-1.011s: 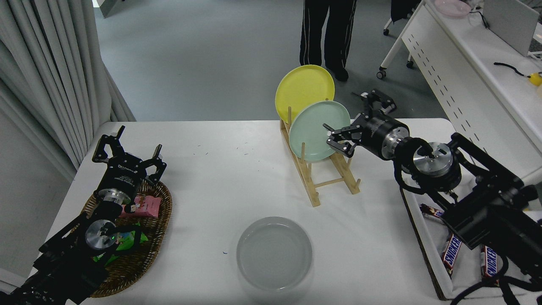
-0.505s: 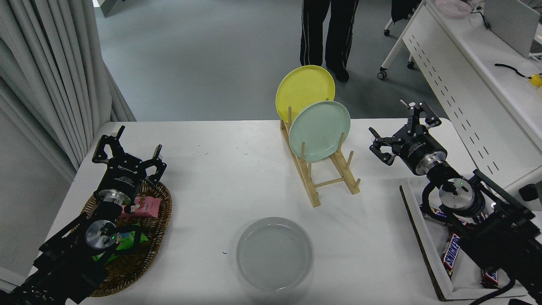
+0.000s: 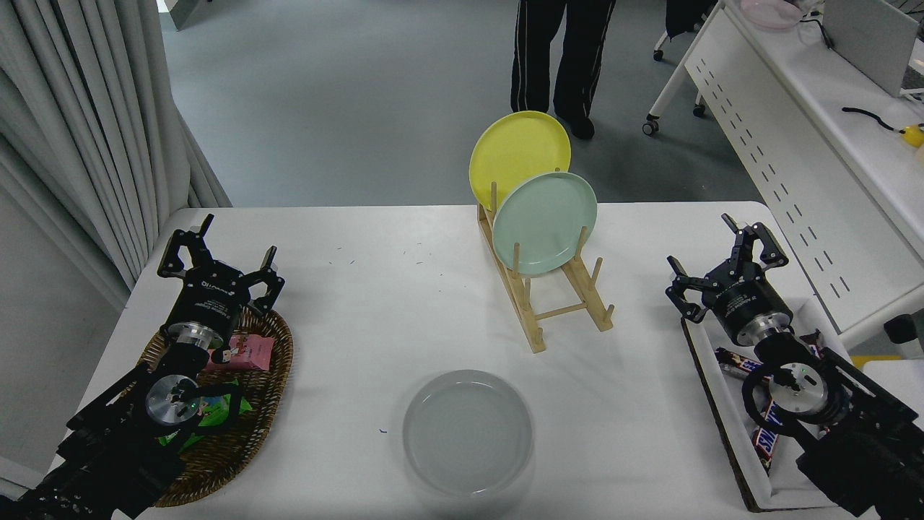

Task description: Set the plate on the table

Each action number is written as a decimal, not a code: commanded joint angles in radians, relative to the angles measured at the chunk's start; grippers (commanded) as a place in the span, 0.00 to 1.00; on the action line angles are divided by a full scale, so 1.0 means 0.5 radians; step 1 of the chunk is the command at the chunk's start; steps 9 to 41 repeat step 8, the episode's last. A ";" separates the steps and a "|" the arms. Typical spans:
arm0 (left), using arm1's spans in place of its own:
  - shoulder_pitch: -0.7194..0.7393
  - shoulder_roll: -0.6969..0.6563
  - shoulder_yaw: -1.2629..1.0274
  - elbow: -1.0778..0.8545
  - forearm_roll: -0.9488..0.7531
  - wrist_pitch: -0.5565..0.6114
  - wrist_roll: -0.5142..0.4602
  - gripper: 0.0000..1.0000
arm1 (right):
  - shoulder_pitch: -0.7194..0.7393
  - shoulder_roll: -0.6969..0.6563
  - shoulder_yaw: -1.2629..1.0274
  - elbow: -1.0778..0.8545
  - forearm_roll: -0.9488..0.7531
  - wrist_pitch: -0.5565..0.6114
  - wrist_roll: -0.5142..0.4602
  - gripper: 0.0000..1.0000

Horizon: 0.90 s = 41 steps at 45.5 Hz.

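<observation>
While the white table (image 3: 375,303) is carrying everything, we are seeing the grey plate (image 3: 468,432) lying flat near its front edge, touched by nothing. Behind it a wooden rack (image 3: 548,303) is holding a mint plate (image 3: 545,222) and a yellow plate (image 3: 520,148) upright. A wicker basket (image 3: 245,419) is sitting at the left, a snack tray (image 3: 729,426) at the right. Beyond the table a person (image 3: 559,58) is standing on grey floor, curtains (image 3: 79,130) are hanging left, and a perforated desk (image 3: 787,144) is standing right. Our left gripper (image 3: 220,260) is parked over the basket, fingers apart. Our right gripper (image 3: 725,263), fingers spread and empty, has been pulling back from the rack towards the tray.
</observation>
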 commanded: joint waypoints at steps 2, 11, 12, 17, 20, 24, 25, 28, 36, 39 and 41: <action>0.000 0.000 0.000 0.000 0.000 0.000 0.000 1.00 | -0.027 0.012 -0.002 -0.050 0.007 0.016 0.016 1.00; 0.000 0.000 0.000 0.000 0.000 0.000 0.000 1.00 | -0.018 0.012 0.004 -0.059 0.007 0.007 0.016 1.00; 0.000 0.000 0.000 0.000 0.000 0.000 0.000 1.00 | -0.018 0.012 0.004 -0.059 0.007 0.007 0.016 1.00; 0.000 0.000 0.000 0.000 0.000 0.000 0.000 1.00 | -0.018 0.012 0.004 -0.059 0.007 0.007 0.016 1.00; 0.000 0.000 0.000 0.000 0.000 0.000 0.000 1.00 | -0.018 0.012 0.004 -0.059 0.007 0.007 0.016 1.00; 0.000 0.000 0.000 0.000 0.000 0.000 0.000 1.00 | -0.018 0.012 0.004 -0.059 0.007 0.007 0.016 1.00; 0.000 0.000 0.000 0.000 0.000 0.000 0.000 1.00 | -0.018 0.012 0.004 -0.059 0.007 0.007 0.016 1.00; 0.000 0.000 0.000 0.000 0.000 0.000 0.000 1.00 | -0.018 0.012 0.004 -0.059 0.007 0.007 0.016 1.00; 0.000 0.000 0.000 0.000 0.000 0.000 0.000 1.00 | -0.018 0.012 0.004 -0.059 0.007 0.007 0.016 1.00; 0.000 0.000 0.000 0.000 0.000 0.000 0.000 1.00 | -0.018 0.012 0.004 -0.059 0.007 0.007 0.016 1.00; 0.000 0.000 0.000 0.000 0.000 0.000 0.000 1.00 | -0.018 0.012 0.004 -0.059 0.007 0.007 0.016 1.00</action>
